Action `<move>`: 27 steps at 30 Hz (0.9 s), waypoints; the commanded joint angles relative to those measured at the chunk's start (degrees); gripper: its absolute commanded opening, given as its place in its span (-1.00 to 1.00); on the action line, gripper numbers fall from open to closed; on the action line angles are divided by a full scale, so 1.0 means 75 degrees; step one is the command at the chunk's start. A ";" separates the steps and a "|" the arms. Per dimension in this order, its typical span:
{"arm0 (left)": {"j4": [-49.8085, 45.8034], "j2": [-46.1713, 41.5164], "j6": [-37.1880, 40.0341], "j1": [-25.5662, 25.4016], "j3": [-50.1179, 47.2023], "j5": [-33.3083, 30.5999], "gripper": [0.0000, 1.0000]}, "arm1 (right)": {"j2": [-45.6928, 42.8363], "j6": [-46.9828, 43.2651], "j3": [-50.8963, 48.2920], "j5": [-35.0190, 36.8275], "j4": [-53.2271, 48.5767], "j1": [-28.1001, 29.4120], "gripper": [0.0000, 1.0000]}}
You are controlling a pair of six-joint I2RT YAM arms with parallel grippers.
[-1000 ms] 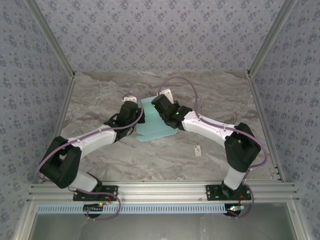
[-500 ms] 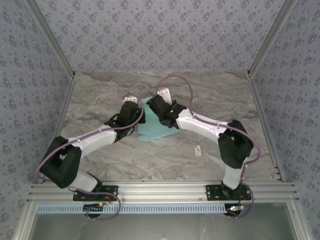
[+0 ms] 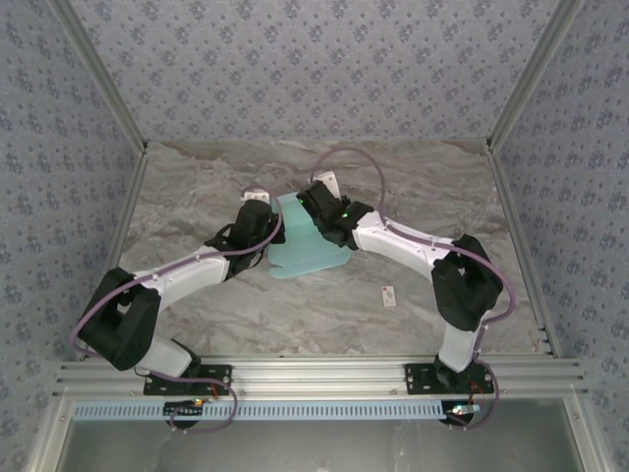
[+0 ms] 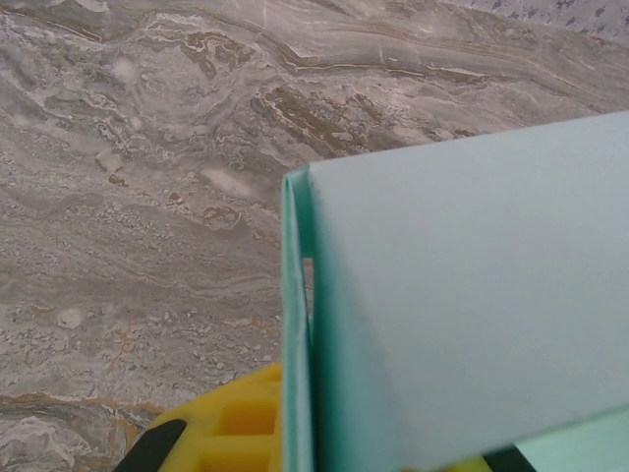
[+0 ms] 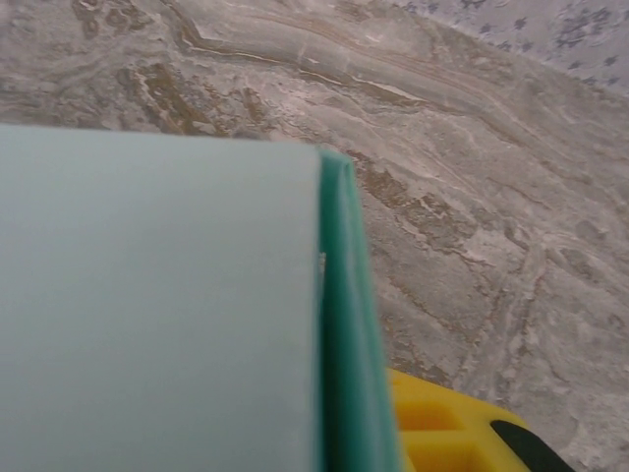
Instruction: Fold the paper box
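Above the grey marble table the paper box hangs between the two claws, its long axis running back toward the arm bases. The left gripper is clenched on its left edge. The right gripper sits equally near at the right edge, but I cannot tell its grip

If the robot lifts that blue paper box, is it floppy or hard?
Probably bendy: the paper box looks like thin card, and its edge shows only slim folded layers. It is likely very light, since it looks flat with a small gap between the layers. If put down and pushed, it may slide easily on the smooth marble table.
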 commanded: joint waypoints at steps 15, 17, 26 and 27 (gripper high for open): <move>-0.0013 -0.0119 0.0168 -0.0110 0.0096 0.0394 -1.00 | -0.0090 0.0513 0.0110 0.0825 -0.0535 -0.0480 -0.71; -0.0007 -0.0087 0.0180 -0.0107 0.0105 0.0385 -1.00 | -0.0194 0.0381 0.0054 0.0449 -0.0332 -0.0468 -0.63; -0.0058 0.0020 0.0238 -0.0099 0.0161 0.0239 -1.00 | -0.0898 0.0080 -0.0308 -0.1841 0.0325 -0.0538 0.11; -0.0063 0.0021 0.0238 -0.0091 0.0160 0.0232 -1.00 | -0.0958 0.0080 -0.0344 -0.2077 0.0354 -0.0564 0.17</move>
